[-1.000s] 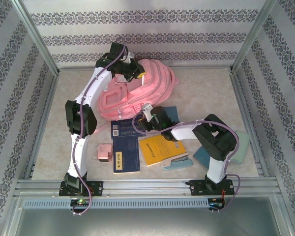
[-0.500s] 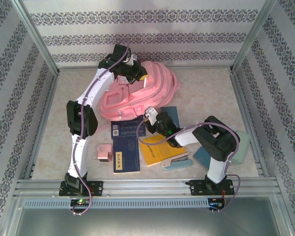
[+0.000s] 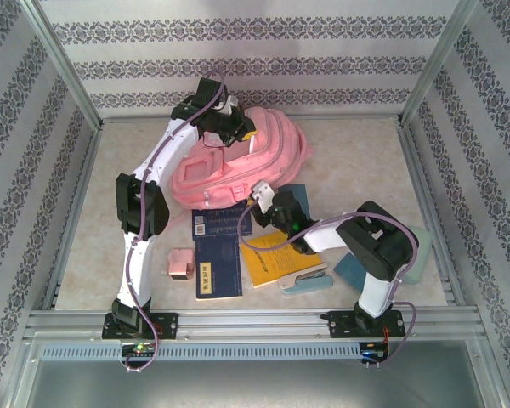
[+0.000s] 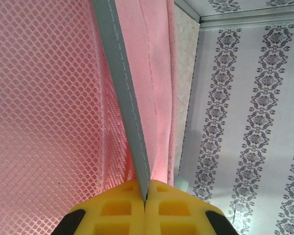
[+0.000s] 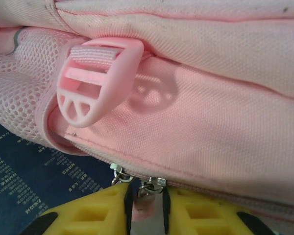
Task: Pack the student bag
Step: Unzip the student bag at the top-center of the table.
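Here, the student bag [image 3: 238,166] is seen lying toward the far middle of the table [image 3: 357,161], its near edge touching a dark blue book [image 3: 217,255]. The left gripper [image 4: 146,188] is closed at the bag's far upper side, and a grey trim strip [image 4: 125,98] is pinched between its yellow fingers [image 4: 112,208], beside pink mesh. The right gripper [image 5: 146,196] is set at the bag's near edge, where a pink zip pull [image 5: 144,205] is flanked by its fingers with a narrow gap showing; the pull is not clamped yet. A pink strap buckle [image 5: 93,81] is seen just above the zip.
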Controlling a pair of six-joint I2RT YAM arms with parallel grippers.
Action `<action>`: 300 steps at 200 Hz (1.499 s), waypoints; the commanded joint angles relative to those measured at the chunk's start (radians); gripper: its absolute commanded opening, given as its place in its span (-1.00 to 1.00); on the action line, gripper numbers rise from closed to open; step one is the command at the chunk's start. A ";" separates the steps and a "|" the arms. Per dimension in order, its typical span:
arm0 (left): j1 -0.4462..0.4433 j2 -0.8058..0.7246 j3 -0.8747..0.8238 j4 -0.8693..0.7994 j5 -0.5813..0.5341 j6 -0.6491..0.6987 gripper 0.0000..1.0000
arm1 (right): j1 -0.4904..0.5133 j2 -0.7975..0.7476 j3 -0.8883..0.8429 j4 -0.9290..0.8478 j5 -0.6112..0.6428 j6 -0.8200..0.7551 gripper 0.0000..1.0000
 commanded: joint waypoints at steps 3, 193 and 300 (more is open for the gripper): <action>-0.012 -0.094 0.006 0.077 0.044 -0.010 -1.00 | -0.009 0.029 0.043 0.007 -0.026 0.015 -0.69; -0.004 -0.081 0.025 -0.113 -0.040 0.190 -1.00 | -0.233 -0.221 0.135 -0.493 0.036 0.056 -1.00; -0.019 -0.010 0.176 -0.351 -0.148 0.412 -1.00 | -0.368 -0.078 0.599 -1.051 0.022 0.024 -1.00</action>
